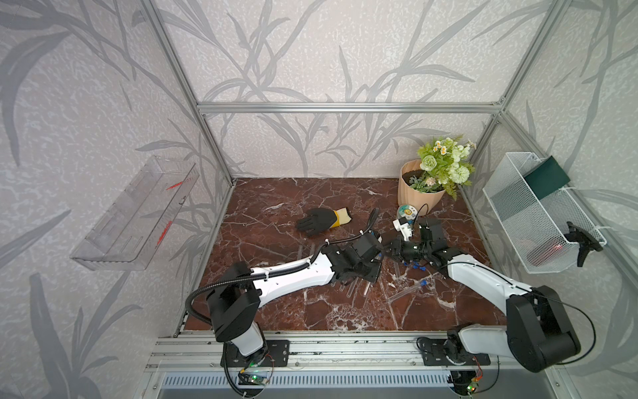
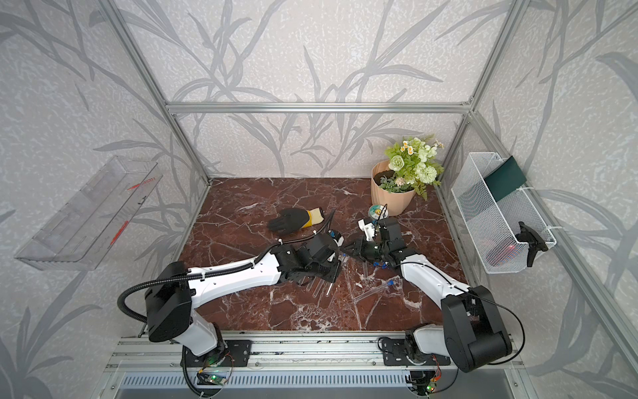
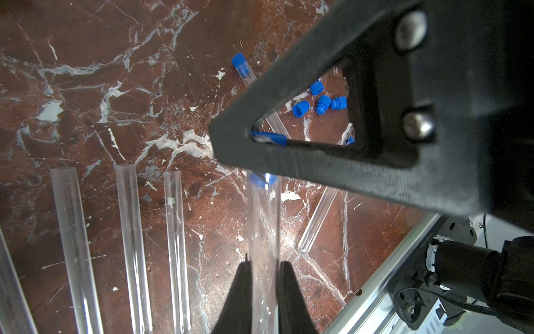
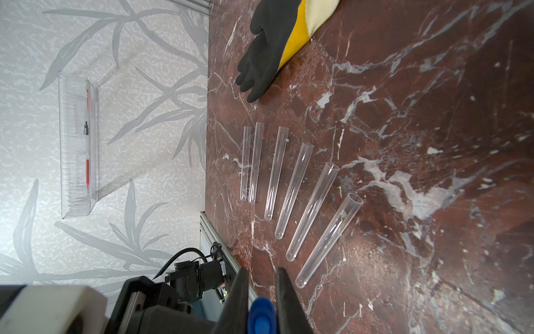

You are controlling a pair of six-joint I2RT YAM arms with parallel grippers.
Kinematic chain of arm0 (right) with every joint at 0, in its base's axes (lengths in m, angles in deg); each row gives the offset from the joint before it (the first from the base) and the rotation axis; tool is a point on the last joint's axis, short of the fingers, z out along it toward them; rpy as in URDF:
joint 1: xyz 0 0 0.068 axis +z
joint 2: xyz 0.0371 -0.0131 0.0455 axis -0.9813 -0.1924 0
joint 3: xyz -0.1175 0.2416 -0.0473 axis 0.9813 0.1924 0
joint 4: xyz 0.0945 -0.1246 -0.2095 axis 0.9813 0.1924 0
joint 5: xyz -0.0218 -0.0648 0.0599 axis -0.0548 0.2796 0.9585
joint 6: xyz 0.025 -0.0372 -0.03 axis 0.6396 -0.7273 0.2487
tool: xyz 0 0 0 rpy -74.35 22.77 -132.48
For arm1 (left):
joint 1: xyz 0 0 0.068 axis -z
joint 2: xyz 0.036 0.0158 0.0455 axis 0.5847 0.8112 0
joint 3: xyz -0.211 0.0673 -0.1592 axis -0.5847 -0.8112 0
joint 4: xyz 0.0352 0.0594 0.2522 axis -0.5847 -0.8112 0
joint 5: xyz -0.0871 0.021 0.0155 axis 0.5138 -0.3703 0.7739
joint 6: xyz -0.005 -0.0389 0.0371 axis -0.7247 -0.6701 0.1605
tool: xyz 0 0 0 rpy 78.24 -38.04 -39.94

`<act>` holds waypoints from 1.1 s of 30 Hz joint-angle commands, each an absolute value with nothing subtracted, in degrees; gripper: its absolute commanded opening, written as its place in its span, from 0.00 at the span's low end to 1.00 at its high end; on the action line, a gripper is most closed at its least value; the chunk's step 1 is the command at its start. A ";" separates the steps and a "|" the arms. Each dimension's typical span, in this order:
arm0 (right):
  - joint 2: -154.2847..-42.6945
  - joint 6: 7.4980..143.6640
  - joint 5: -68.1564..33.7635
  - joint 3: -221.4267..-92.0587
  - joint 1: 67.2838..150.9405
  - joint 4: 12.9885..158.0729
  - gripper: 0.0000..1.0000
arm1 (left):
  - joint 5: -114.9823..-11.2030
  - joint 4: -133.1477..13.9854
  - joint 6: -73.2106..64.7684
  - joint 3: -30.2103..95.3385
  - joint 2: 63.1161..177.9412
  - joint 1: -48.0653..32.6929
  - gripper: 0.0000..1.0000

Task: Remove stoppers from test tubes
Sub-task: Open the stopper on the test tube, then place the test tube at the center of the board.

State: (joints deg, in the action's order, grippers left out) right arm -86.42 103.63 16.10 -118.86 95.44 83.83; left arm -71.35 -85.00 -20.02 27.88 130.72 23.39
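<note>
My left gripper (image 3: 264,261) is shut on a clear test tube (image 3: 264,225), held above the marble table. A blue stopper (image 4: 261,315) sits in the tube's mouth, and my right gripper (image 4: 261,277) is shut on it. In both top views the grippers meet tip to tip at mid-table (image 1: 384,254) (image 2: 343,254). Several open test tubes (image 4: 300,188) lie side by side under the left arm. Several loose stoppers (image 3: 323,104) lie beside the right gripper. Two stoppered tubes (image 3: 242,68) (image 1: 405,292) lie near them.
A black and yellow glove (image 1: 322,221) lies behind the arms. A flower pot (image 1: 419,193) and a small round tub (image 1: 407,210) stand at the back right. A white wire basket (image 1: 538,214) hangs on the right wall, a clear tray (image 1: 134,217) on the left.
</note>
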 commanded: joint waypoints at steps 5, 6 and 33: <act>-86.61 103.59 14.31 -122.16 93.79 80.81 0.04 | -70.61 -90.90 -19.81 28.58 132.07 23.80 0.10; -86.54 103.51 14.28 -122.19 93.68 80.92 0.04 | -70.58 -91.00 -19.78 28.71 132.13 23.80 0.10; -81.32 89.75 8.34 -124.91 85.26 105.73 0.04 | -74.92 -97.81 -20.82 35.81 140.56 23.80 0.11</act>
State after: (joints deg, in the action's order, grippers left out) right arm -83.47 93.77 9.76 -123.02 86.22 99.37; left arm -72.08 -93.76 -20.13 33.43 138.68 23.72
